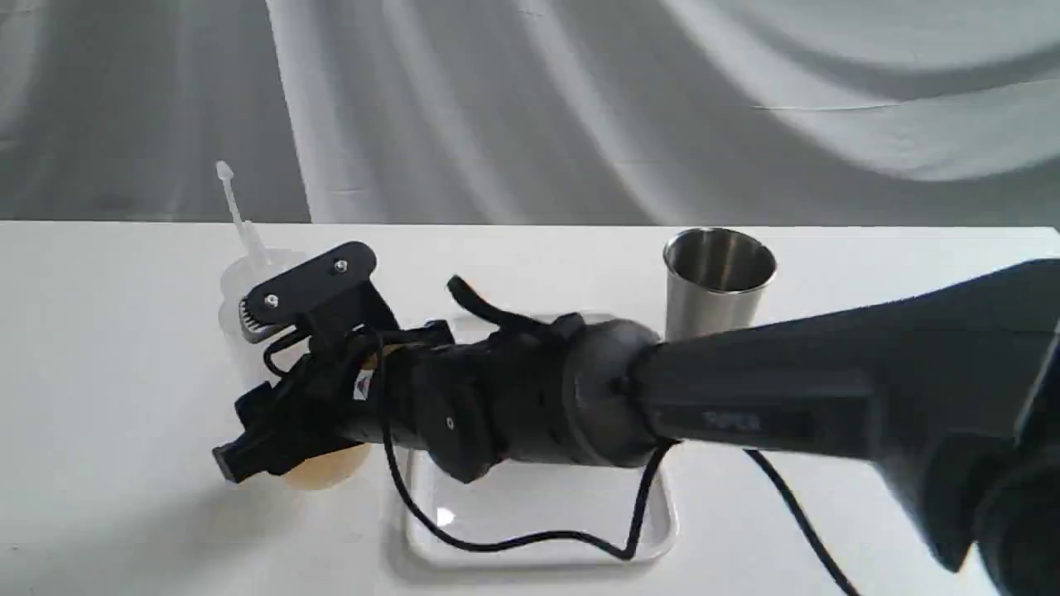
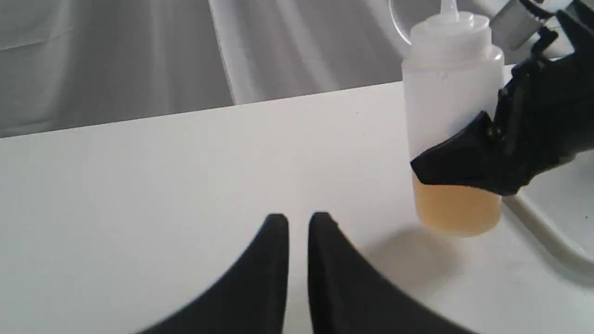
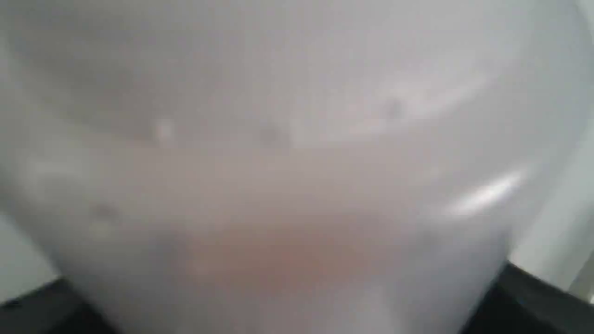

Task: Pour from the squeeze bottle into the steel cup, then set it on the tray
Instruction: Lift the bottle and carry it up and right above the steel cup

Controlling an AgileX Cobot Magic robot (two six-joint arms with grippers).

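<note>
The bottle [image 2: 452, 93] is bracketed by the right gripper [image 1: 240, 393], held in its grip; if squeezed hard, liquid may be spurted before the cup [image 1: 716, 290].

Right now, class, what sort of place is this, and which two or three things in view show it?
Probably a robot test bench rather than a kitchen: a white table backed by draped grey cloth, a black robot arm reaching across it, and a squeeze bottle, steel cup and tray laid out.
</note>
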